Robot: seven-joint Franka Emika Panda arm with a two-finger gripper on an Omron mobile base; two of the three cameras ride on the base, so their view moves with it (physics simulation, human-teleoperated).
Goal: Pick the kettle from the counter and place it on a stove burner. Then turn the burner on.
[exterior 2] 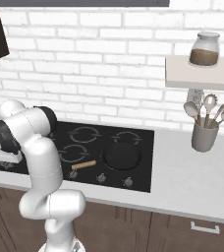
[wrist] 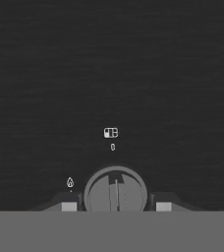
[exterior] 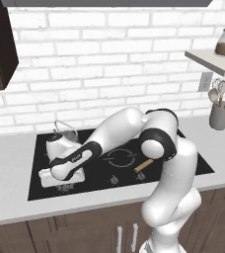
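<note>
The kettle (exterior: 61,140) is seen standing upright on the rear left part of the black glass cooktop (exterior: 193,160), its thin wire handle arched above the squat silver body. It is partly hidden by the arm's forearm, so the ring marking beneath it cannot be made out. Just in front of it, the hand is lowered to the cooktop's front left edge, where the row of control knobs lies.

In the hand view, a round grey knob (wrist: 115,192) with a raised ridge across its face is seen between the two dark fingertips (wrist: 69,205) of the gripper (wrist: 116,206). The jaws are set part-way in, one on each side of the knob; whether the pads actually press on it cannot be told. A small flame symbol and a burner diagram are printed on the glass beside the knob.

Toward the cooktop's right side, a dark round pan (exterior 2: 121,155) with a wooden handle is rested on a burner. The pale counter (exterior 2: 192,177) is spread to the right, bearing a grey utensil cup (exterior 2: 205,136). Above it, a glass jar (exterior 2: 204,49) with brown contents is kept on a small wall shelf (exterior 2: 202,73).
</note>
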